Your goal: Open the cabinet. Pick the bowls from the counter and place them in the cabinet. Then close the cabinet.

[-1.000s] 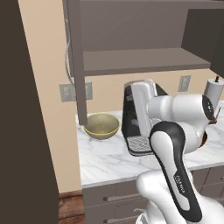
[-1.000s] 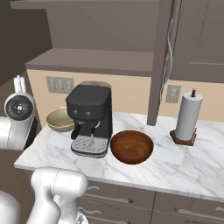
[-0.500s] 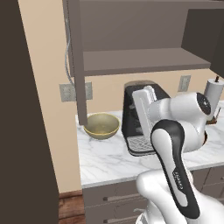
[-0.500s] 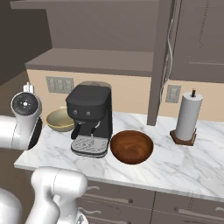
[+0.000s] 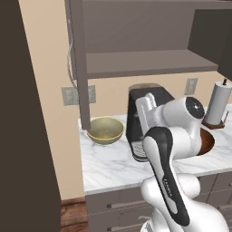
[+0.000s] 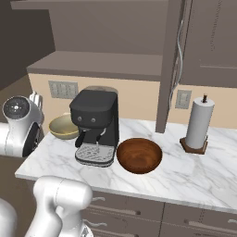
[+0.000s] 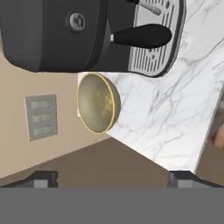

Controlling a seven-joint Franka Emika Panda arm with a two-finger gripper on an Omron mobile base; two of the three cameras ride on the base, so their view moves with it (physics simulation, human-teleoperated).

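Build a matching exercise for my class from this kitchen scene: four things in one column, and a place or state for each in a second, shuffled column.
Things:
1. olive-yellow bowl
2. reddish-brown bowl
3. paper towel roll
4. cabinet

Places or states:
A. doors open, shelf bare
B. upright on a wooden stand
C. on the counter, left of the coffee machine
D. on the counter, right of the coffee machine

Pairs: 1-C, 2-D, 3-B, 4-A

Small light lettering runs along the black strip on the white robot arm, too blurred to make out. A cup-like symbol shows on a round button of the black coffee machine. No readable marks on the white paper towel roll or the grey wall outlet plate.
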